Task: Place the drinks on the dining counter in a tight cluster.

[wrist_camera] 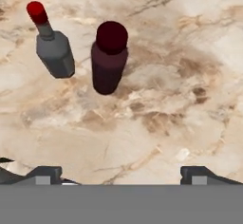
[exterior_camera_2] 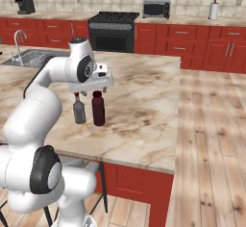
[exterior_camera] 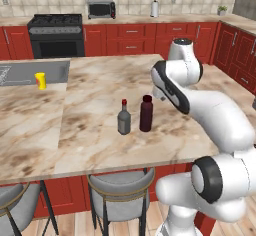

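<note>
The dining counter spread wide beneath me, its beige-brown marbled top over red cabinets, with grey stools tucked under its near edge. Near the middle of that near stretch of the top stood two of the drinks, upright and just beside each other without touching: the wider dark maroon bottle and, to its left in the left base view, the grey glass bottle with the red cap. My claw hung above them, a little nearer the counter's near edge than they were; in the hand view its two finger tips stood at the far sides of the bottom, spread as wide as they go, with nothing between them but bare marble. A small yellow cup sat far off by the counter's far left edge, beside the sink.
</note>
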Motion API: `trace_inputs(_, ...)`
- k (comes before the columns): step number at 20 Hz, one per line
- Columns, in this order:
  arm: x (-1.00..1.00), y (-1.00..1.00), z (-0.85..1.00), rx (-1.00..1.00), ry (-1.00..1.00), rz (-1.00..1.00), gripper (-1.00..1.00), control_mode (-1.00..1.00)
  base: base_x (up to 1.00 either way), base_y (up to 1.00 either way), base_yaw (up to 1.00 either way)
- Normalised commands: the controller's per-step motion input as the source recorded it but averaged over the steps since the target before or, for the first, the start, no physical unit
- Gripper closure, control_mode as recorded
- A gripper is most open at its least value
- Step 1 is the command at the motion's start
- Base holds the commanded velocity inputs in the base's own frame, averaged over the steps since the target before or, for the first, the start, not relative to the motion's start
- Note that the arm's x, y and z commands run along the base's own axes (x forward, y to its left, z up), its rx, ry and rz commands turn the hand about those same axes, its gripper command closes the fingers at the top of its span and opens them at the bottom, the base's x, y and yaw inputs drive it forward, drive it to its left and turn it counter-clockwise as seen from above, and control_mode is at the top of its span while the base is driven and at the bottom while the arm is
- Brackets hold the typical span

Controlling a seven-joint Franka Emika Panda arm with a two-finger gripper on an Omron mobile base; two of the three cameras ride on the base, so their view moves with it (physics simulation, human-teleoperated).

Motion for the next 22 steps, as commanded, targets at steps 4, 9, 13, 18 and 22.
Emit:
trace_inputs(4, -1.00, -0.16, 0.53, 0.16, -0.12, -0.34, -1.00, -1.00, 0.00, 0.00, 0.00)
trace_inputs(9, -1.00, -0.05, 0.59, 0.09, -0.27, -0.23, -1.00, -1.00, 0.00, 0.00, 0.00)
trace_inputs(13, -1.00, 0.00, 0.38, 0.00, -0.45, -0.12, -1.00, -1.00, 0.00, 0.00, 0.00)
trace_inputs(18, -0.78, -0.01, 0.01, 0.00, -0.10, -0.14, -1.00, -1.00, 0.00, 0.00, 0.00)
trace_inputs(22, -0.25, 0.00, -0.01, 0.02, 0.00, -0.05, -1.00, -1.00, 0.00, 0.00, 0.00)
